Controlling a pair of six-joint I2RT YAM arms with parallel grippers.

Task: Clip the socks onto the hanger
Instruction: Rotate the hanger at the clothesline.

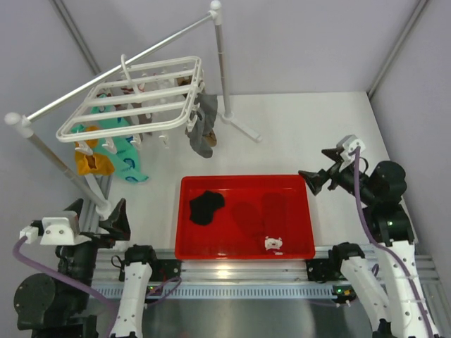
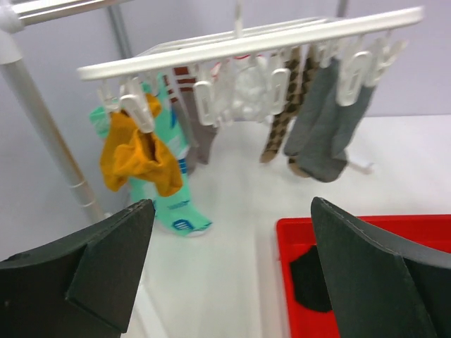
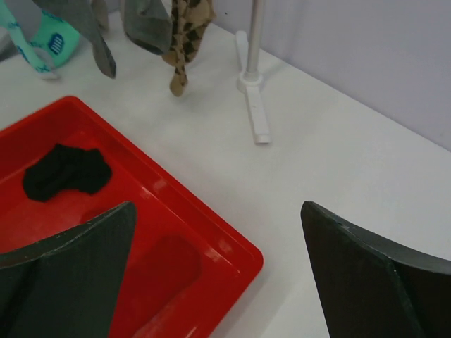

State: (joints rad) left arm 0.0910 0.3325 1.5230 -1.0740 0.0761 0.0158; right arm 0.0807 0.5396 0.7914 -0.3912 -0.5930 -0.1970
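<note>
I see left gripper (image 1: 97, 211) open and empty near left, right gripper (image 1: 320, 169) open right of red tray (image 1: 239, 179), black sock (image 1: 206, 206) inside, hanger (image 1: 134, 95) far left.

Bright, even light, soft shadows; the left wrist view is slightly blurred.

Top view high, looking down, wrist views low, close, sharing red tray (image 1: 243, 179)

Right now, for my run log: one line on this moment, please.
left gripper open | right gripper open | black sock in red tray | hanger untouched
</note>
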